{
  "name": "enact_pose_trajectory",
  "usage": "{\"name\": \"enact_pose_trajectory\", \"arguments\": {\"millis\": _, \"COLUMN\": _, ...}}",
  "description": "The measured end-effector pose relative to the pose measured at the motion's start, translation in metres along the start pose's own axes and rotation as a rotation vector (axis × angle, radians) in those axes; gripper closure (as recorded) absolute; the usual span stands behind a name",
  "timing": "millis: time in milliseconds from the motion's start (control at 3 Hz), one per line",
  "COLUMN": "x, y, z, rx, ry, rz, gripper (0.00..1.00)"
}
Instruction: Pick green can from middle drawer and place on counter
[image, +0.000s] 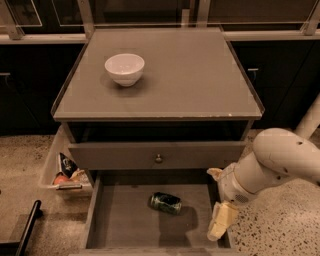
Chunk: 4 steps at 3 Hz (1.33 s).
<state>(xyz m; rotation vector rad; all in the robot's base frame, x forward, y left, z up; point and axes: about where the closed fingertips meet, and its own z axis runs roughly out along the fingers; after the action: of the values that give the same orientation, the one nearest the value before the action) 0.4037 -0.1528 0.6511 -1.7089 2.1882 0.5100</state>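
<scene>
The green can (166, 202) lies on its side on the floor of the open middle drawer (125, 225), near the middle. My gripper (219, 222) hangs at the drawer's right wall, to the right of the can and apart from it, pointing down. It holds nothing that I can see. The counter (185, 80) is the grey cabinet top above.
A white bowl (124, 68) stands on the counter's left part. The upper drawer front with a small knob (159, 158) is slightly pulled out above the open drawer. A side bin (62, 172) with packets hangs on the cabinet's left. A dark bar (25, 225) lies on the floor at the left.
</scene>
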Motion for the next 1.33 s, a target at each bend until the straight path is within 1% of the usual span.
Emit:
{"name": "enact_pose_trajectory", "arguments": {"millis": 333, "x": 0.007, "y": -0.007, "z": 0.031, "rx": -0.023, "ry": -0.057, "rz": 0.003, "gripper": 0.00}}
{"name": "enact_pose_trajectory", "arguments": {"millis": 667, "x": 0.025, "y": -0.009, "z": 0.058, "rx": -0.058, "ry": -0.071, "rz": 0.038, "gripper": 0.00}}
{"name": "enact_pose_trajectory", "arguments": {"millis": 1000, "x": 0.025, "y": -0.009, "z": 0.058, "rx": -0.058, "ry": -0.071, "rz": 0.038, "gripper": 0.00}}
{"name": "enact_pose_trajectory", "arguments": {"millis": 1333, "x": 0.028, "y": -0.023, "z": 0.083, "rx": -0.032, "ry": -0.086, "rz": 0.046, "gripper": 0.00}}
